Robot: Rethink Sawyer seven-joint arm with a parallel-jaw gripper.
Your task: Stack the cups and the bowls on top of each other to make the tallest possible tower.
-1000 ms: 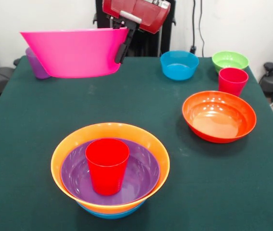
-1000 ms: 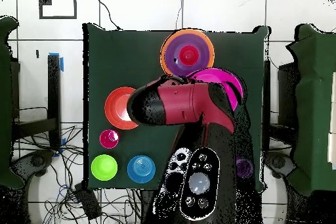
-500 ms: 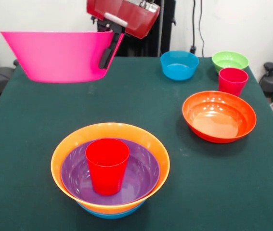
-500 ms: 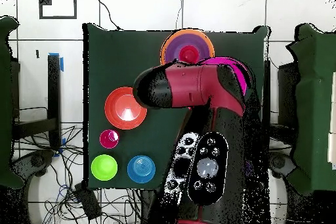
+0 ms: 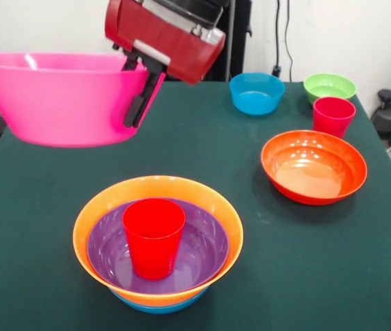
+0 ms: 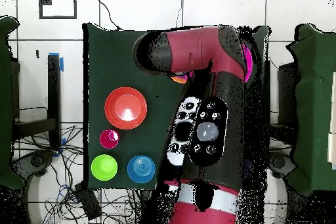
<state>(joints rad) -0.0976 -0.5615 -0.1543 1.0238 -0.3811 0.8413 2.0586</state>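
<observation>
Here, seen from across the table, the gripper [image 5: 140, 96] holds the big pink bowl [image 5: 61, 96] in the air by its rim, one dark finger down the outside wall, the jaws closed on that edge; the bowl hangs upright, slightly tilted, over the table's [image 5: 202, 148] left side, apart from the tower [image 5: 157, 241]. That pile stands at the near edge: a blue bowl at the bottom, an orange bowl [image 5: 98, 207] in it, a purple bowl [image 5: 109, 252] nested inside that, and a red cup [image 5: 154, 234] standing upright in the middle. From above, the red and black arm [image 6: 197, 50] covers nearly all of this; only a sliver of the pink bowl shows at its side and a scrap of orange beneath it. The overhead view does show clearly the red-orange bowl [image 6: 125, 108], the second red cup [image 6: 109, 138], the green bowl [image 6: 104, 167] and the small blue bowl [image 6: 141, 168], each standing alone and empty on the dark cloth, the cup between the red-orange bowl and the green one.
</observation>
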